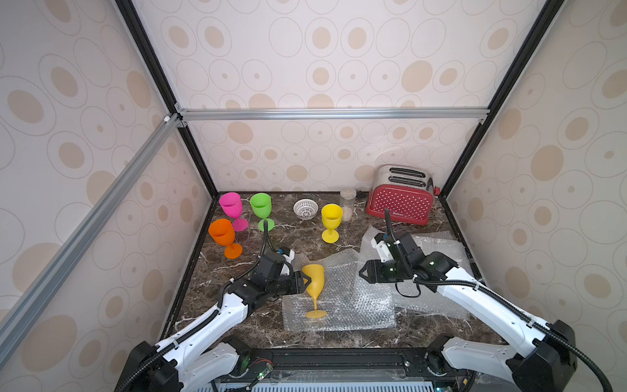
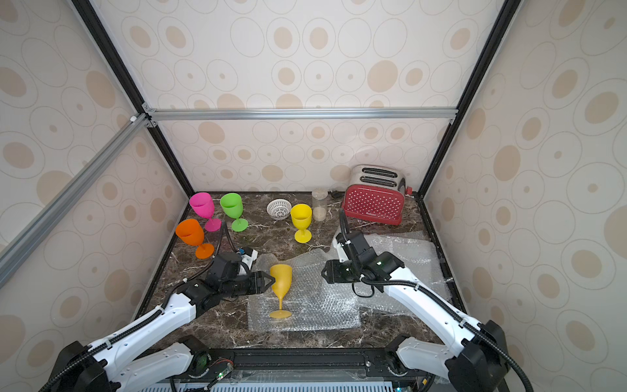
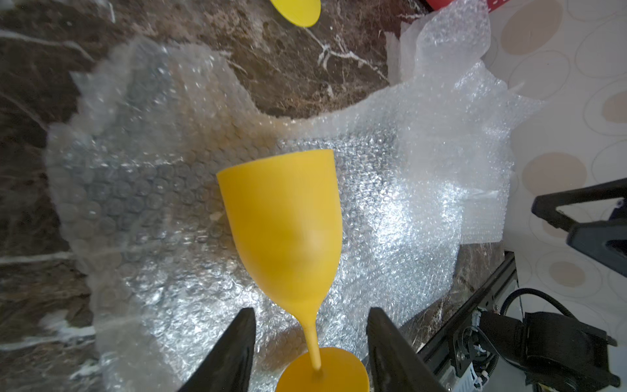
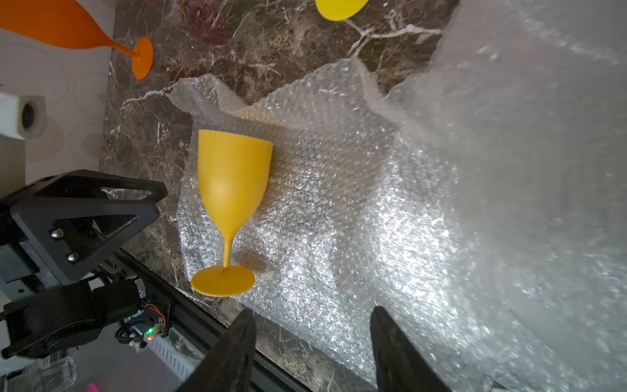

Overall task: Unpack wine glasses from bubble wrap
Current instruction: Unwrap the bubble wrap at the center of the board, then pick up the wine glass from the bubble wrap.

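Amber yellow plastic: that goblet (image 1: 314,281) lies on its side on a flat sheet of bubble wrap (image 1: 349,305), near the middle of the front edge of the marble surface (image 1: 237,271). My left gripper (image 1: 306,279) is level with its bowl, on the side toward the left edge, with the jaws parted at a middling width. In my left wrist view the stem runs between my two fingers (image 3: 237,339) and neither presses on it, so I hold nothing. I cannot tell whether a fingertip brushes the bowl.

My right gripper (image 1: 361,271) hangs over the wrap on the goblet's other side, well apart from it, its jaws likewise parted and empty. A crumpled heap of wrap (image 1: 437,247) lies along the right edge under my right arm, overlapping the flat sheet.

Four more goblets stand upright and unwrapped:
- The pink goblet (image 1: 231,204) and the green goblet (image 1: 261,205) are in the back left corner.
- The orange goblet (image 1: 222,231) is just in front of the pink one.
- The bright yellow goblet (image 1: 331,214) is toward the middle of the back edge.

A white lattice bowl (image 1: 305,208) sits between the green and bright yellow goblets. A clear jar (image 1: 347,203) stands just behind the bright yellow one. A red toaster (image 1: 400,200) fills the back right corner.
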